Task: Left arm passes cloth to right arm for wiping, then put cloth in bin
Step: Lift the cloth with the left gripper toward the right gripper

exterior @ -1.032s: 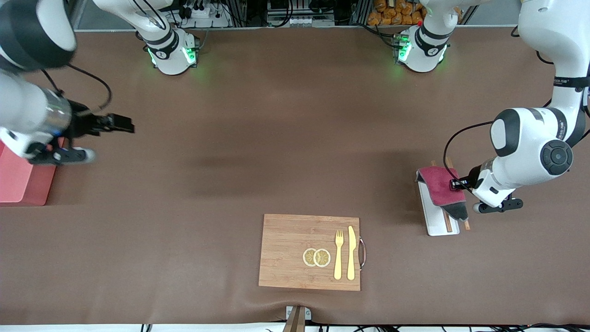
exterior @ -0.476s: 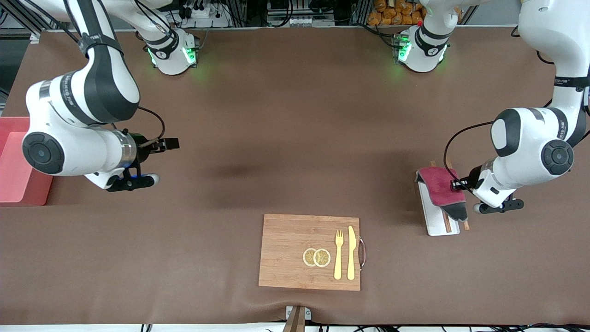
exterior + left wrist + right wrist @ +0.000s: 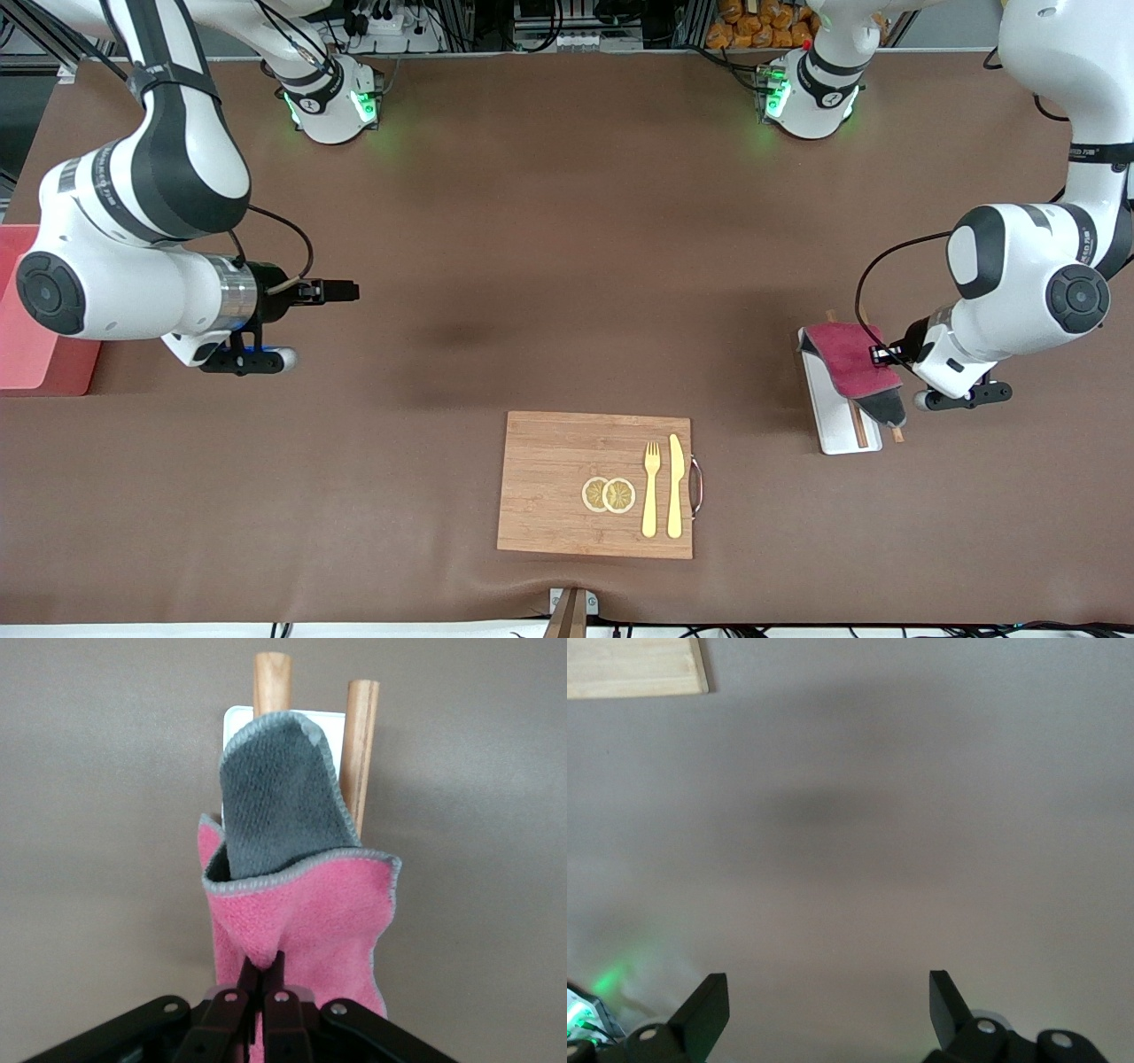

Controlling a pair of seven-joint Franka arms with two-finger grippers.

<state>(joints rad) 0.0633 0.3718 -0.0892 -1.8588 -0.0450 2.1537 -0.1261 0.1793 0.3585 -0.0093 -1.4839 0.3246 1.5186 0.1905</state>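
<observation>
The magenta-pink cloth (image 3: pixel 849 356) with its grey reverse corner lies on a small white-based rack (image 3: pixel 835 424) toward the left arm's end of the table. My left gripper (image 3: pixel 877 355) is shut on the cloth's edge; in the left wrist view the cloth (image 3: pixel 306 921) is pinched between the closed fingers of my left gripper (image 3: pixel 264 967). My right gripper (image 3: pixel 345 291) is open and empty above bare table toward the right arm's end; the right wrist view (image 3: pixel 828 988) shows its fingers wide apart. The pink bin (image 3: pixel 31 337) sits at the table edge by the right arm.
Two wooden rods of the white-based rack are under the cloth. A wooden cutting board (image 3: pixel 549 478) with lemon slices (image 3: pixel 609 494), a yellow fork (image 3: pixel 651 489) and a knife (image 3: pixel 675 486) lies near the front camera.
My right arm has swung from over the bin out over the table toward the middle. My left gripper has stayed on the cloth and shifted it slightly.
</observation>
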